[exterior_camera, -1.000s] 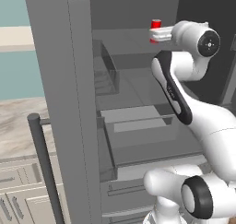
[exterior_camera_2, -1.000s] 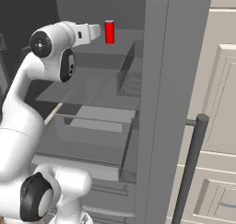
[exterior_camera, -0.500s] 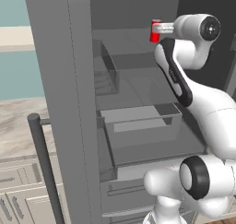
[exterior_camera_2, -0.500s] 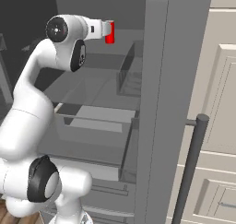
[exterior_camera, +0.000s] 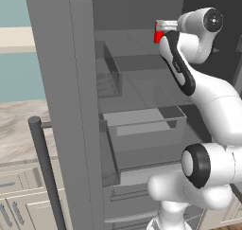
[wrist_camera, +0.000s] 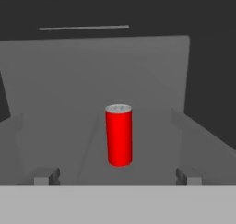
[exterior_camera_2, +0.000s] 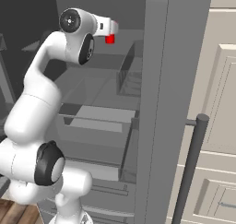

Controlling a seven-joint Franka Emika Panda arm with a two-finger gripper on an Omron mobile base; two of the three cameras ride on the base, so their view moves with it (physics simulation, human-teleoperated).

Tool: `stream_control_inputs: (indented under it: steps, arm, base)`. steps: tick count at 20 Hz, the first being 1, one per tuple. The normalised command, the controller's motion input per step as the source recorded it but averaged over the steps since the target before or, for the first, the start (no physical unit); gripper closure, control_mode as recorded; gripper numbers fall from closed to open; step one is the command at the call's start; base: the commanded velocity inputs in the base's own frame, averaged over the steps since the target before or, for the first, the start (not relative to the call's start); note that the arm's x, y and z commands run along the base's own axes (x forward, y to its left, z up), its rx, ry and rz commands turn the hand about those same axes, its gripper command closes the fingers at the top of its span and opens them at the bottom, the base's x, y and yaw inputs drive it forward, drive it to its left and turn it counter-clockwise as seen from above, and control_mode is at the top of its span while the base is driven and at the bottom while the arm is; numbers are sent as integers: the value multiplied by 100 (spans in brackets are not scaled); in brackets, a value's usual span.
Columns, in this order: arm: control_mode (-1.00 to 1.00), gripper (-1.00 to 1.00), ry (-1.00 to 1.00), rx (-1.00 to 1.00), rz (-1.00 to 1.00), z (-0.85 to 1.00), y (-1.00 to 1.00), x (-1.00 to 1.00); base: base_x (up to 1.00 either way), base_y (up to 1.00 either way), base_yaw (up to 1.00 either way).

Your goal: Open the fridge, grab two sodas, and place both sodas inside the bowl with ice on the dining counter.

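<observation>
The fridge (exterior_camera: 61, 106) is open, its door swung wide. The first pick is judged in hand: the gripper (wrist_camera: 117, 180), jaws apart and empty, is aimed at an upright can (wrist_camera: 119, 134) on an upper shelf. Advancing and closing are called for next.

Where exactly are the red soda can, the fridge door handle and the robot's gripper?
soda can (wrist_camera: 119, 138), hand view, middle of its red side.
fridge door handle (exterior_camera_2: 190, 165), right base view, middle of the dark bar.
gripper (wrist_camera: 115, 176), hand view, midway between its open fingertips.
</observation>
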Motion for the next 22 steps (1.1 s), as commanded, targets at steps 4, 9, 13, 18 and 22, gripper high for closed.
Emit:
stream_control_inputs:
  steps: [4,9,13,18,22]
  arm:
    - [-100,-100,0,0,0,0,2,32]
    - [-100,-100,0,0,0,-1,0,35]
    - [-100,-100,0,0,0,-2,0,38]
    - [-100,-100,0,0,0,-6,0,36]
    - [-100,-100,0,0,0,-5,0,34]
  base:
    - [0,0,0]
    - [0,0,0]
    - [0,0,0]
    - [0,0,0]
    - [0,0,0]
